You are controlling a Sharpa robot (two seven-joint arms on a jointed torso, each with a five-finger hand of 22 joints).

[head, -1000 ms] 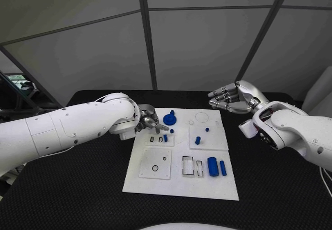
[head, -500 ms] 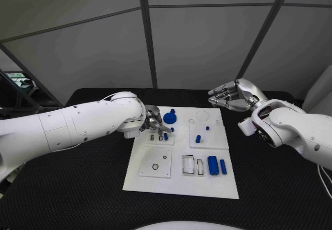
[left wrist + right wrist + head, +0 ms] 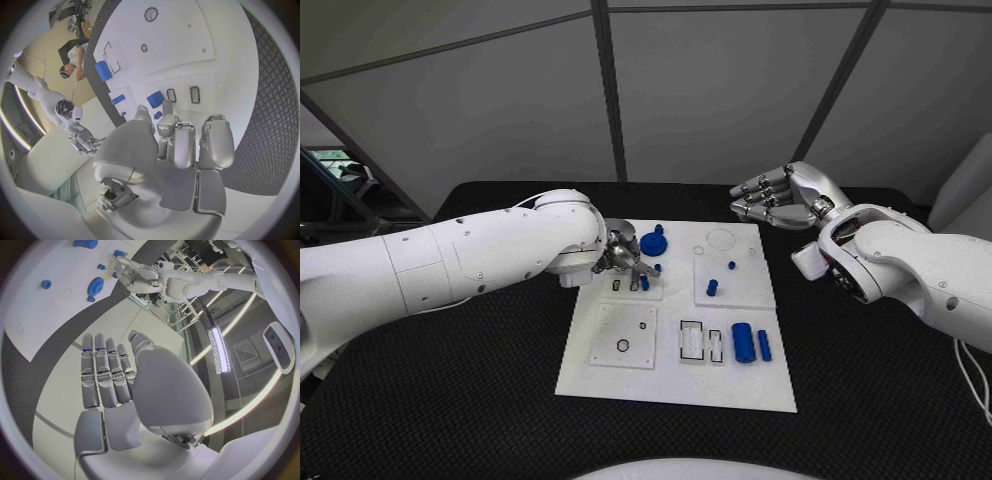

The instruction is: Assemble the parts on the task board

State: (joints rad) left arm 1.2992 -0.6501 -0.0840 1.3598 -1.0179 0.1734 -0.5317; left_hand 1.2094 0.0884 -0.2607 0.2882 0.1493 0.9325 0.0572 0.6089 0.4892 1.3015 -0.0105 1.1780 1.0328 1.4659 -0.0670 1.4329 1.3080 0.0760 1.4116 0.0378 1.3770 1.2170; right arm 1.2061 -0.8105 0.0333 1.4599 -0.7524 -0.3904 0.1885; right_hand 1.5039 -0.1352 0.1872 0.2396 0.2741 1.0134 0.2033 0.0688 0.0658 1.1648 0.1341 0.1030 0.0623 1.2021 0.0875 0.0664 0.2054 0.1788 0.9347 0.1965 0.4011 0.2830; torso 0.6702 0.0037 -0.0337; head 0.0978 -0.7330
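- Robot hand on the left (image 3: 620,254) is seen low over the far left of the task board (image 3: 678,385), its fingertips (image 3: 167,107) close together beside a small blue part (image 3: 155,99) near two slots (image 3: 194,94); whether that part is pinched cannot be told.
- A blue gear (image 3: 653,246) and blue cylinder (image 3: 743,345) lie elsewhere on the board.
- The part would best be kept upright, lined up over its slot and pressed straight down, judging by the layout.
- The right robot hand (image 3: 783,200) is held raised beyond the board's far right corner above the desk (image 3: 430,400), fingers curled, nothing held.
- Compared with a second ago, the left arm has been brought further in over the board; the right hand is almost unmoved.
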